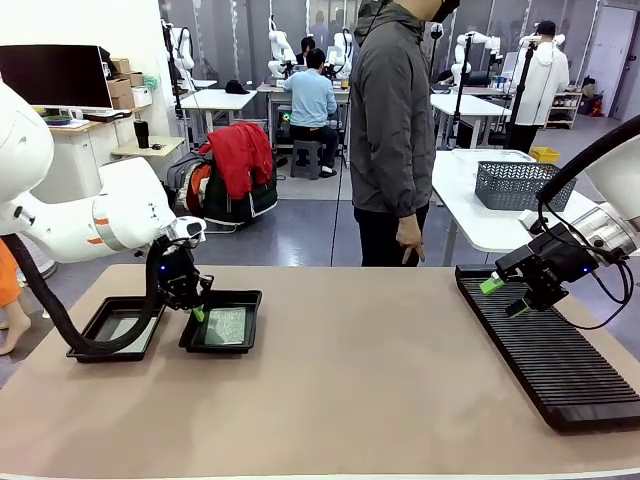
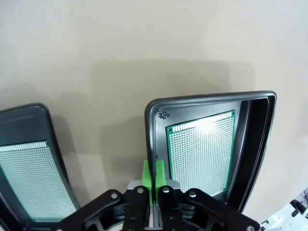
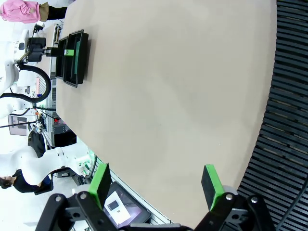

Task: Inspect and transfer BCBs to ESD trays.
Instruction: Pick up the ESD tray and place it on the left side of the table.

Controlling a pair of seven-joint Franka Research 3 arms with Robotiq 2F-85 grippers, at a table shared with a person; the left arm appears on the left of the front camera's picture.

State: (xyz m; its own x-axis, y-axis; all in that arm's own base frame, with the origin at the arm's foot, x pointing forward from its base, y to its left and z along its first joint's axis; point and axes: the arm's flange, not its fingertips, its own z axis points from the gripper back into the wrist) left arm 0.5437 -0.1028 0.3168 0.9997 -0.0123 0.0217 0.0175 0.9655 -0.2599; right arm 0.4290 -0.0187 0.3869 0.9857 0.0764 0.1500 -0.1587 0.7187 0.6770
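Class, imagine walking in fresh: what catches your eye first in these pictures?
Two black ESD trays sit side by side at the table's left, each holding a green BCB. The left hand, shut, hangs at the nearer tray's rim. The right hand hovers open over the long ribbed rack.

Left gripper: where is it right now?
In the front view the left gripper is shut at the table's left, at the left rim of the right-hand ESD tray, which holds a BCB.
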